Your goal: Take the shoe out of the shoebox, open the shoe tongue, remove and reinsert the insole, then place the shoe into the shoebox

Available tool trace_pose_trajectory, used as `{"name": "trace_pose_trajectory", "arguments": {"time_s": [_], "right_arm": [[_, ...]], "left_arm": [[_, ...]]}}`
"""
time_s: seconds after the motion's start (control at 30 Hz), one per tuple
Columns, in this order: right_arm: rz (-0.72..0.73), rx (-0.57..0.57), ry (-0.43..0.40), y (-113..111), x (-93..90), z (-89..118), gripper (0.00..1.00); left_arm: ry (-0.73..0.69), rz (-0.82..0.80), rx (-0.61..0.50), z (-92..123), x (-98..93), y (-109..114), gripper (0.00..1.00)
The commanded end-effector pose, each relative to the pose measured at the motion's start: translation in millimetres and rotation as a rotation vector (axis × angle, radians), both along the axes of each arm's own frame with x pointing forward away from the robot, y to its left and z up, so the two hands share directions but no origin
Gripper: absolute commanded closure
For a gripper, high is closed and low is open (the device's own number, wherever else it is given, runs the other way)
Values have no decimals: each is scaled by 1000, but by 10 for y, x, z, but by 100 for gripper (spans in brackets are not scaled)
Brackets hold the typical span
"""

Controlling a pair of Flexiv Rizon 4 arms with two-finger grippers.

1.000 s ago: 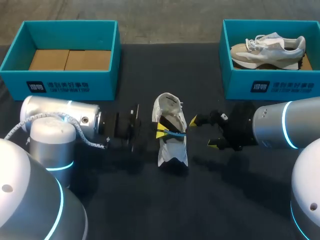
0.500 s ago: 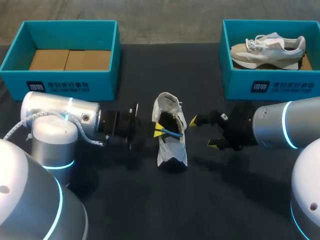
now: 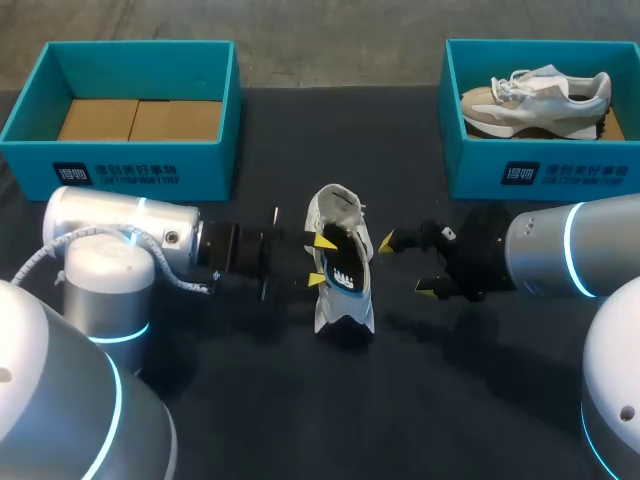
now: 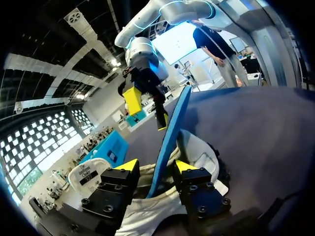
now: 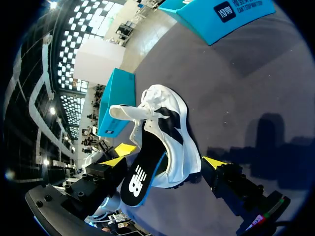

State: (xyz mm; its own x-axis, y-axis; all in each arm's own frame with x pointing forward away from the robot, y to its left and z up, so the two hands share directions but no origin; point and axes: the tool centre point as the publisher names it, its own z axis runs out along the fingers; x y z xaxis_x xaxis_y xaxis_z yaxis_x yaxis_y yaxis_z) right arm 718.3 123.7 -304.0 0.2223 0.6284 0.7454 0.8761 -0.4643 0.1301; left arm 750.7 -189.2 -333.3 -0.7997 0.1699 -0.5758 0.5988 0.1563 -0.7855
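- A white shoe (image 3: 348, 305) lies in the middle of the dark table (image 3: 300, 400), between your two grippers. Every place below is given from this shoe.
- The shoe's tongue (image 5: 125, 112) is pulled out and away from the shoe's opening.
- A black insole (image 3: 345, 265) with a blue edge sits partly inside the shoe's opening. One end sticks out of the shoe on the side of your left gripper.
- Your left gripper (image 3: 321, 259) is right against the shoe's left side, with one yellow tip on each side of the insole's free end.
- In the left wrist view the insole rises edge-on between those fingers, with a gap showing on both sides. The fingers are spread and not clamping it.
- Your right gripper (image 3: 405, 266) is near the shoe's right side but not touching it. Its fingers are spread wide with nothing between them.
- The left shoebox (image 3: 35, 120) is teal and stands beyond the shoe and well off to its left, at the table's far edge. Brown cardboard covers its floor.
- The right shoebox (image 3: 455, 130) is also teal and stands beyond the shoe and well off to its right.
- The right shoebox holds a second sneaker (image 3: 535, 95), white and beige, lying lengthwise across the box.
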Motion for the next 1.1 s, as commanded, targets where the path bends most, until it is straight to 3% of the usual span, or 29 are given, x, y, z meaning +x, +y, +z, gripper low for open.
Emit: {"name": "trace_pose_trajectory", "arguments": {"time_s": [0.03, 0.17, 0.2, 0.23, 0.47, 0.7, 0.93, 0.97, 1.0, 1.03, 1.1], "right_arm": [[42, 142, -34, -55, -11, -36, 0], [42, 142, -34, -55, -11, -36, 0], [42, 142, -34, -55, -11, -36, 0], [42, 142, -34, -55, -11, -36, 0], [42, 142, -34, -55, -11, -36, 0], [42, 142, -34, -55, -11, -36, 0], [42, 142, -34, -55, -11, -36, 0], [42, 142, -34, -55, -11, -36, 0], [42, 142, -34, -55, -11, -36, 0], [42, 142, -34, -55, -11, -36, 0], [42, 142, -34, -55, -11, -36, 0]], "left_arm": [[4, -15, 10, 39, -39, -11, 56], [12, -26, 20, -7, -20, -51, 72], [12, -27, 22, -16, -14, -57, 94], [14, -27, 24, -25, -7, -62, 100], [5, -41, 58, -88, 16, -73, 100], [-23, -7, 102, -143, 154, -17, 100], [-18, 8, 85, -128, 167, -24, 100], [-14, 17, 68, -96, 140, -20, 62], [-14, 17, 64, -78, 122, -16, 34], [-15, 17, 61, -60, 100, -10, 17], [-13, 15, 52, -30, 53, 1, 14]]}}
